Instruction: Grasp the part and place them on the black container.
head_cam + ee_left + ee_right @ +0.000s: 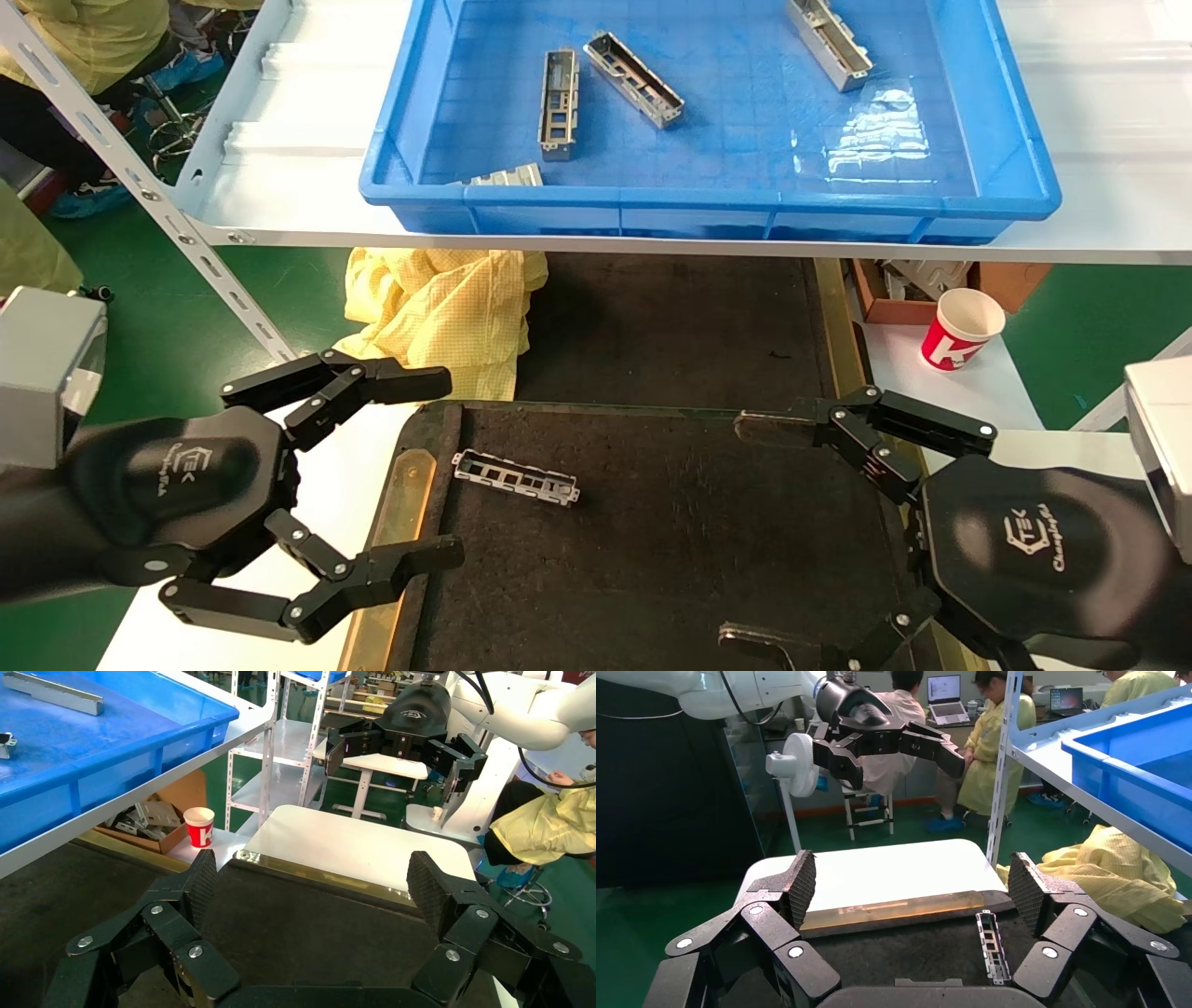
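One silver-grey part [515,477] lies on the black container [670,540] near its left brass edge; it also shows in the right wrist view [993,945]. Three more parts [559,104] [633,79] [829,42] lie in the blue bin, and a fourth [507,176] is at its front wall. My left gripper [438,471] is open and empty at the container's left edge, level with the lying part. My right gripper [745,531] is open and empty over the container's right side. In the left wrist view the left gripper [313,888] frames bare black surface.
The blue plastic bin [717,200] stands on a white shelf [279,186] above and behind the container. A yellow cloth [438,308] lies at the back left. A red-and-white paper cup [962,328] stands at the right beside a cardboard box [894,303].
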`<action>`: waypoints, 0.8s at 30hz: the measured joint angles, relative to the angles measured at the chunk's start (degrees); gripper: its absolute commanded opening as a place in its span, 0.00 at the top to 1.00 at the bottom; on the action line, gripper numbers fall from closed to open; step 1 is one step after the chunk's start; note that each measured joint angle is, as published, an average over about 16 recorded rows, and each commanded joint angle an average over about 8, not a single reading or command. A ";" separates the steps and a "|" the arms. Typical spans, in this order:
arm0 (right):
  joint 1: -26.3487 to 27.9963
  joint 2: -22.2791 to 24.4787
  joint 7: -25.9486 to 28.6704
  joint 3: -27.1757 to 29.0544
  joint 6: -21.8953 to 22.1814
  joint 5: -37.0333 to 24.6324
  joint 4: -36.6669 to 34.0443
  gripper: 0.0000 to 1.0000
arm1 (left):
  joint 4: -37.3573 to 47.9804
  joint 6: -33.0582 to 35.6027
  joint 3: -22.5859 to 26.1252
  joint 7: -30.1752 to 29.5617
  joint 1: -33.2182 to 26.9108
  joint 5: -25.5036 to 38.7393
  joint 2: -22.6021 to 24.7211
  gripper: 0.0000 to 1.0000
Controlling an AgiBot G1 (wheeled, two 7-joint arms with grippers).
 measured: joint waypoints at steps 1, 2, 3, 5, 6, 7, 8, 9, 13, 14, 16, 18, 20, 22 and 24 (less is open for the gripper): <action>0.00 0.00 0.00 -0.01 0.00 0.00 -0.01 0.00 | 0.00 0.00 0.00 0.00 0.00 0.00 0.00 0.00; 0.01 -0.01 -0.01 -0.01 0.01 0.00 -0.02 0.00 | 0.00 0.00 0.00 0.00 0.00 0.00 0.00 0.00; 0.01 -0.01 -0.01 -0.02 0.01 0.00 -0.03 0.00 | 0.00 0.00 0.00 0.00 0.00 0.00 0.00 0.00; 0.02 -0.02 -0.02 -0.03 0.02 0.00 -0.04 0.00 | 0.00 0.00 0.00 0.00 0.00 0.00 0.00 0.00; 0.02 -0.02 -0.02 -0.03 0.02 -0.01 -0.04 0.00 | 0.00 0.00 0.00 0.00 0.00 0.00 0.00 0.00; 0.02 -0.03 -0.02 -0.03 0.02 -0.01 -0.05 0.00 | 0.00 0.00 0.00 0.00 0.00 0.00 0.00 0.00; 0.03 -0.03 -0.02 -0.04 0.03 -0.01 -0.05 0.00 | 0.00 0.00 0.00 0.00 0.00 0.00 0.00 0.00; 0.03 -0.03 -0.03 -0.04 0.03 -0.01 -0.06 0.00 | 0.00 0.00 0.00 0.00 0.00 0.00 0.00 0.00; 0.04 -0.04 -0.04 -0.06 0.04 -0.02 -0.08 0.00 | 0.00 0.00 0.00 0.00 0.00 0.00 0.00 0.00; 0.05 -0.05 -0.04 -0.06 0.04 -0.03 -0.08 0.00 | 0.00 0.00 0.00 0.00 0.00 0.00 0.00 0.00; 0.05 -0.05 -0.04 -0.07 0.04 -0.03 -0.09 0.00 | 0.00 0.00 0.00 0.00 0.00 0.00 0.00 0.00; 0.06 -0.06 -0.05 -0.08 0.04 -0.04 -0.10 0.00 | 0.00 0.00 0.00 0.00 0.00 0.00 0.00 0.00; 0.06 -0.07 -0.05 -0.08 0.04 -0.05 -0.11 0.00 | 0.00 0.00 0.00 0.00 0.00 0.00 0.00 0.00; 0.06 -0.07 -0.05 -0.09 0.04 -0.05 -0.11 0.00 | 0.00 0.00 0.00 0.00 0.00 0.00 0.00 0.00; 0.07 -0.07 -0.05 -0.09 0.04 -0.06 -0.12 0.00 | 0.00 0.00 0.00 0.00 0.00 0.00 0.00 0.00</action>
